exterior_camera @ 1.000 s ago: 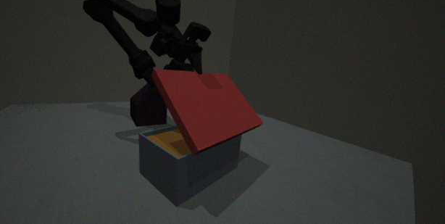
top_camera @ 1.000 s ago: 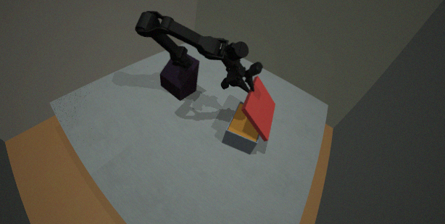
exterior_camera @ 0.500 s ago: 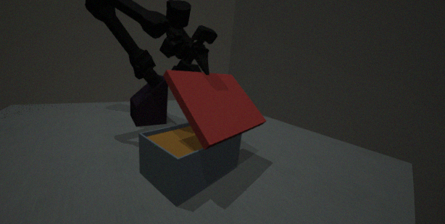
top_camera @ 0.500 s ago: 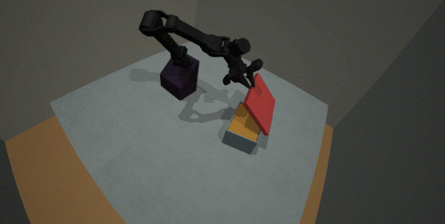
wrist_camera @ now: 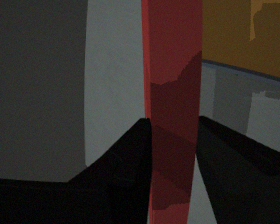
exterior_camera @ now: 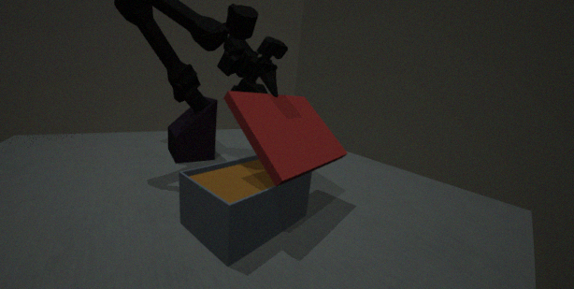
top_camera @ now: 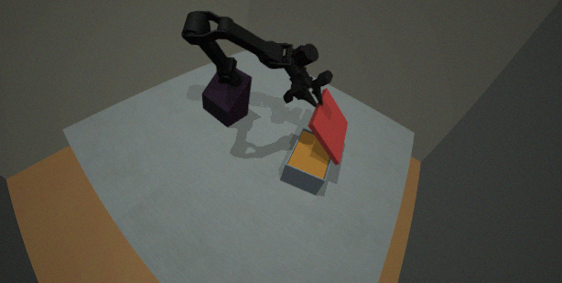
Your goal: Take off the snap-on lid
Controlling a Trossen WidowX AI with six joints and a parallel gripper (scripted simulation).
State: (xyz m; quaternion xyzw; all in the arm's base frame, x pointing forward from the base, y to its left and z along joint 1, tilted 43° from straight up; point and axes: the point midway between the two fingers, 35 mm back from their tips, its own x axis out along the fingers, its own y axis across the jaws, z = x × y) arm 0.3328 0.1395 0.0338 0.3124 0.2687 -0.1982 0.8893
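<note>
The red lid [top_camera: 330, 126] [exterior_camera: 290, 136] [wrist_camera: 175, 60] is off its seat and steeply tilted, with its top face turned outward and its upper edge toward the arm. My gripper [top_camera: 319, 104] [exterior_camera: 273, 96] [wrist_camera: 171, 127] is shut on the lid's upper edge, one finger on each face. The grey-blue storage box [top_camera: 302, 179] [exterior_camera: 204, 218] stands upright on the table, open on top, with an orange inside. The lid hangs over the box's far right part. Its lower edge is at or just above the rim in the exterior view; whether they touch cannot be told.
The arm's dark purple base block [top_camera: 226, 101] [exterior_camera: 193, 136] stands behind and to the left of the box. The pale grey table top [top_camera: 220, 204] [exterior_camera: 421, 237] has orange strips [top_camera: 50, 204] along its sides in the top view. Walls rise behind it.
</note>
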